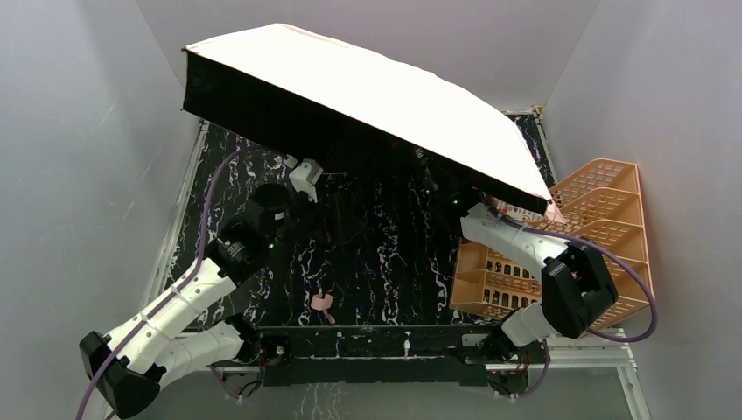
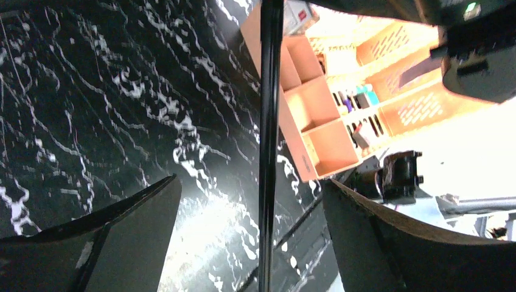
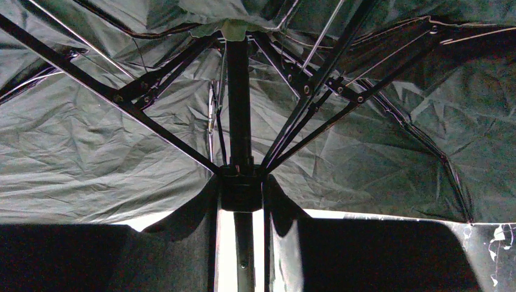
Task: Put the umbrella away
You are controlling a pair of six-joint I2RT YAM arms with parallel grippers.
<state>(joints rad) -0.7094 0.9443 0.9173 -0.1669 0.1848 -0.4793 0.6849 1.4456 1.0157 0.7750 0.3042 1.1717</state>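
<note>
The umbrella (image 1: 350,92) stands open and tilted over the back of the table, pale pink on top and black beneath. In the right wrist view its black underside (image 3: 91,140) and ribs spread above me. My right gripper (image 3: 241,182) is shut on the black runner (image 3: 241,191) on the shaft. In the top view it is hidden under the canopy edge. My left gripper (image 2: 249,178) is open, with the thin black shaft (image 2: 269,121) running between its fingers (image 2: 122,237) and touching neither. In the top view it is in front of the canopy (image 1: 317,197) edge.
An orange mesh organiser rack (image 1: 604,219) stands at the right edge, also in the left wrist view (image 2: 316,115). A small cream box (image 1: 518,208) sits at its top. A small pink piece (image 1: 322,304) lies on the black marbled table (image 1: 394,262) near the front. Grey walls close in.
</note>
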